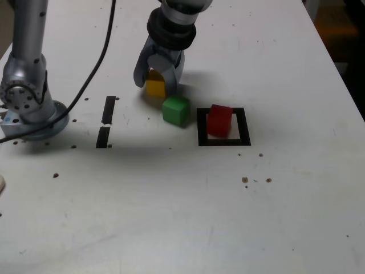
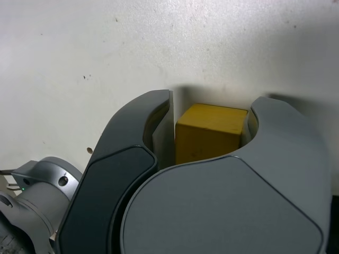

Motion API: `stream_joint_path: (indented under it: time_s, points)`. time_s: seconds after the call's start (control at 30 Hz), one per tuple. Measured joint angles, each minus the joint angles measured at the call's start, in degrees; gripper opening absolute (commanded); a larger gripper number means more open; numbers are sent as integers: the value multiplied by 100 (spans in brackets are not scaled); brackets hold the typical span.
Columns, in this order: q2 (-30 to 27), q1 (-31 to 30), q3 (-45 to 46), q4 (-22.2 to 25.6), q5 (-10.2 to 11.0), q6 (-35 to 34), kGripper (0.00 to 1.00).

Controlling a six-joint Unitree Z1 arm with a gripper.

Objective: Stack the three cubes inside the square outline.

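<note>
A pale, glossy tabletop [image 1: 131, 211] is shown, scattered with dark specks and a few brown spots; beyond its edge at the exterior view's upper right, a dark part of the room is seen with a brownish-orange patch. Three cubes are counted, one of each colour, along with one black square outline [image 1: 246, 132] and two short black strips [image 1: 105, 123]. The red cube [image 1: 219, 120] is set within the outline; the green cube [image 1: 176, 111] is placed outside it, on the exterior view's left, and the yellow cube [image 1: 155, 84] is found farther up in that view, near the green one. The yellow cube is straddled by the gripper [image 2: 213, 98], whose jaws are parted only narrowly, about as wide as the cube; whether it is firmly pinched or merely flanked cannot be told.
</note>
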Motion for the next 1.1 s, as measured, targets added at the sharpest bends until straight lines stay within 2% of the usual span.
stream_joint_path:
  time_s: [0.13,0.23,0.37,0.47,0.5,0.63,0.8,0.87,1.1]
  points:
    - [-264,0,-10,65,-53,6,3]
    - [-467,-50,-468,669,-33,-21,2]
    - [-612,-471,-1231,1444,209,-401,2]
    - [-627,-772,-1776,1997,245,-694,2]
    - [-627,-939,-2017,2253,222,-895,2]
    - [-374,-1704,-3148,3342,-176,-1495,2]
    - [157,-1896,-3603,3338,-338,-1574,2]
    - [454,-1961,-3849,3337,-351,-1559,2]
    - [967,-2048,-4154,3268,-365,-1513,4]
